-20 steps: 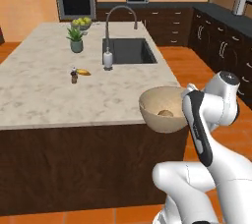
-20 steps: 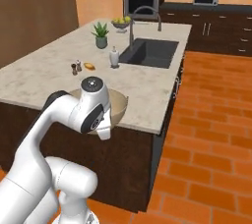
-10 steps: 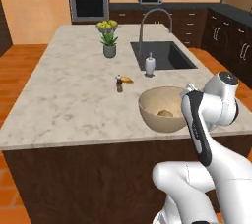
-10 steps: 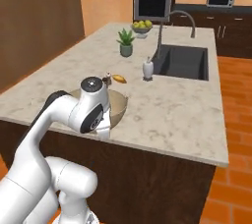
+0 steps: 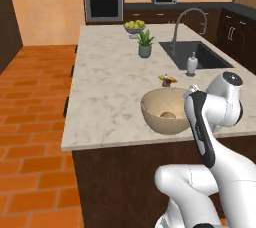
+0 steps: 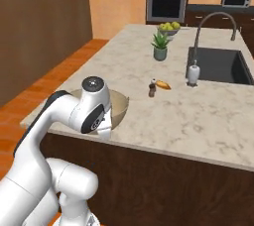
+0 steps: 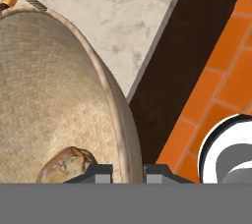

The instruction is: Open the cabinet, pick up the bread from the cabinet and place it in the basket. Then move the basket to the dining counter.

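Now the claw (image 7: 128, 171) is pinched tight on the near rim of the basket (image 5: 162, 109), one finger inside the wall and one outside, as the hand view shows. Just inside that rim, right beside the inner finger, the bread (image 7: 66, 164) lies on the basket floor. From the left base view the basket hangs over the near corner of the dining counter (image 5: 110, 82), with the desk's edge close beneath the claw, though whether its base touches the marble I can't tell. That is what the next move turns on: the open desk surface lies ahead of the claw, beyond the basket, toward the small pepper shaker (image 6: 152, 89) and the sink (image 5: 197, 54). Judging by this, the basket wants carrying forward and setting down.
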You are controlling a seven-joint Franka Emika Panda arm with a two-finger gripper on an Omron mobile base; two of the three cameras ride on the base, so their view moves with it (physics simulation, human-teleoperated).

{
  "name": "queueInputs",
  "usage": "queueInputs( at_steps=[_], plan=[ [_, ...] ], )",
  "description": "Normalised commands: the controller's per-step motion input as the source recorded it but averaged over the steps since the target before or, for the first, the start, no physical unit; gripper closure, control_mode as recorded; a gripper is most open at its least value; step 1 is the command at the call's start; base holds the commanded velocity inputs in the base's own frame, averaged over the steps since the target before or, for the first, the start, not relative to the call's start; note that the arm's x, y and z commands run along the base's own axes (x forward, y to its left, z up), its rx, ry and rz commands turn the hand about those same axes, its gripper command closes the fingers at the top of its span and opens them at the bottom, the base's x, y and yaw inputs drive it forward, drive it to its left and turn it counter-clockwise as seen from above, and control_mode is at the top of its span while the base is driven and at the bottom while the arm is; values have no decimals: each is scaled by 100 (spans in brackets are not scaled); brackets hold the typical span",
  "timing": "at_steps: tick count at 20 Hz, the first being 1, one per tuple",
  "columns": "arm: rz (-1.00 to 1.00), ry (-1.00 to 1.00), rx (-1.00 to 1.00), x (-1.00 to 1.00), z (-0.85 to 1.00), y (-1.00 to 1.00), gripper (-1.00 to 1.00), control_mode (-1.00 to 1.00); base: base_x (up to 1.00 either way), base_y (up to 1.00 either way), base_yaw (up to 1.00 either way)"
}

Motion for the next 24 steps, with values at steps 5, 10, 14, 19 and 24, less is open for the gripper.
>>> queueInputs(
  at_steps=[5,10,14,19,24],
  plan=[
    [0,0,0,0,0,0,100,100,26,75,-7],
    [0,0,0,0,0,0,100,100,63,64,-11],
    [0,0,0,0,0,0,100,100,56,71,-11],
    [0,0,0,0,0,0,100,100,34,30,-19],
    [0,0,0,0,0,0,100,100,16,0,-10]
  ],
)
